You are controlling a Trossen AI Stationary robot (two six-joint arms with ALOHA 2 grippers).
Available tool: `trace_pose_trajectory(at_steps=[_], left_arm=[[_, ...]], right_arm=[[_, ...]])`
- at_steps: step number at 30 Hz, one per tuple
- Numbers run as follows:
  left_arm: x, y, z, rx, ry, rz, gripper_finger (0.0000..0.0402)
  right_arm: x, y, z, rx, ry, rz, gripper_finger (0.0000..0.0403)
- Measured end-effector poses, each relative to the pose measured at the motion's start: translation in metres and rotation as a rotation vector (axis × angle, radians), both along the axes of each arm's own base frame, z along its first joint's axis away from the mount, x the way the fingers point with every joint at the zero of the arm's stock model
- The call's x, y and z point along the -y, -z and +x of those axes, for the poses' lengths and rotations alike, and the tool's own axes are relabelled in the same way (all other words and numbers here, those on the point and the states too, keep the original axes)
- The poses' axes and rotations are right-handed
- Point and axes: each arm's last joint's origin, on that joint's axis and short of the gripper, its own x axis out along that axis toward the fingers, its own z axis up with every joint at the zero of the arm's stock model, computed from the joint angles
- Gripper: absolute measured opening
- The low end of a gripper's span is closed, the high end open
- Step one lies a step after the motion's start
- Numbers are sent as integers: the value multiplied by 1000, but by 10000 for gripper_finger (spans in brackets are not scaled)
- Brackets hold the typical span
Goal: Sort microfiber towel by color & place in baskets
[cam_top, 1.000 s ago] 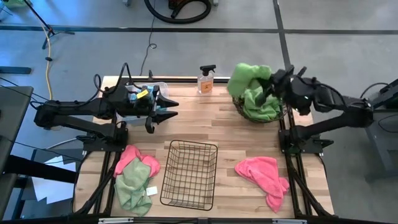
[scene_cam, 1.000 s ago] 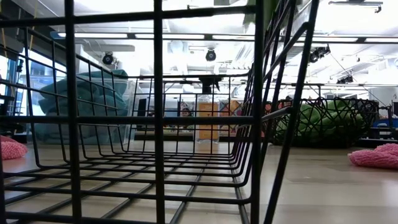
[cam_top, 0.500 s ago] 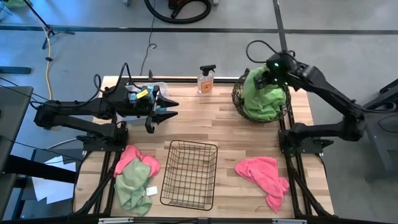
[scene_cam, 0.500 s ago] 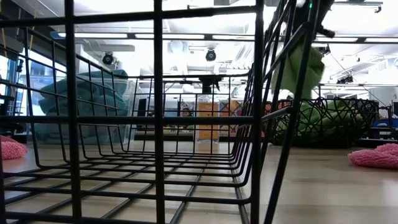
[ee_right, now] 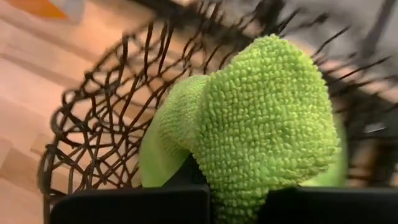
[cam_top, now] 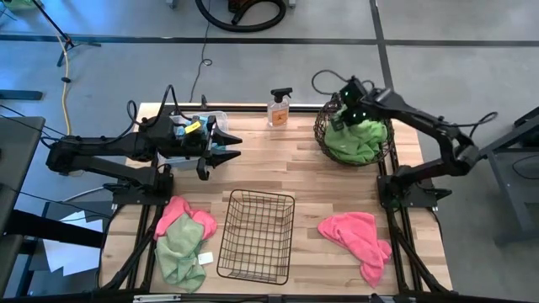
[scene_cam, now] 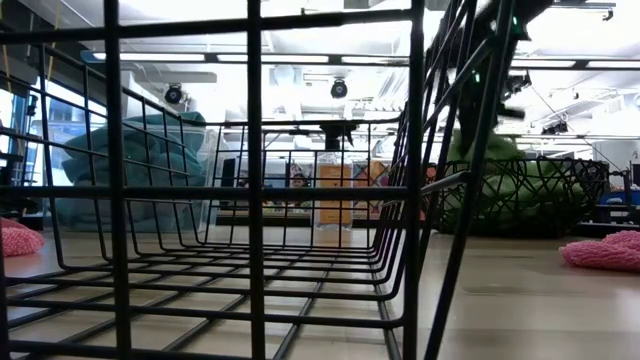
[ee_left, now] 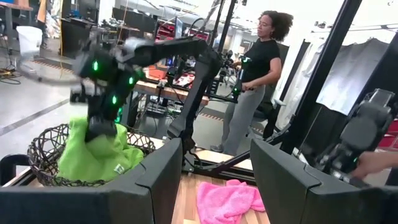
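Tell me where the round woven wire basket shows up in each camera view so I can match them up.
High view: round wire basket at upper right, green towels inside.
Low view: middle right, seen through the black grid basket.
Left wrist view: lower left.
Right wrist view: fills the frame.
Shared landmark: the green towel held by the right gripper.

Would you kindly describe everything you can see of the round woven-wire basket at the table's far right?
The round basket is made of dark wire woven in an irregular open mesh, bowl-shaped and upright on the wooden table, right of the orange spray bottle. Lime green towels fill it and rise above its rim. The right gripper hangs over its far-left rim, shut on a green towel that drapes into the basket.
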Motion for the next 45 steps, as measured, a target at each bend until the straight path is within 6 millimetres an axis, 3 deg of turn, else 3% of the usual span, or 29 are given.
trace_pose_trajectory(at_steps=[4,9,14,18,25,29,39,45], left_arm=[[0,0,0,0,0,0,179],[0,0,0,0,0,0,179],[0,0,0,0,2,-34,179],[0,0,0,0,2,-42,179],[0,0,0,0,3,-42,179],[0,0,0,0,2,-42,179],[0,0,0,0,2,-42,179],[0,0,0,0,2,-42,179]], right_arm=[[-6,41,-3,44,48,88,5],[-11,72,-9,59,140,109,5],[-16,89,-14,60,219,120,17],[-16,88,-14,52,206,131,64],[-10,55,-8,19,104,119,192],[-6,27,-6,-33,77,67,236],[-1,-49,-5,-79,-2,-83,248],[-6,-79,3,108,-82,-73,248]])
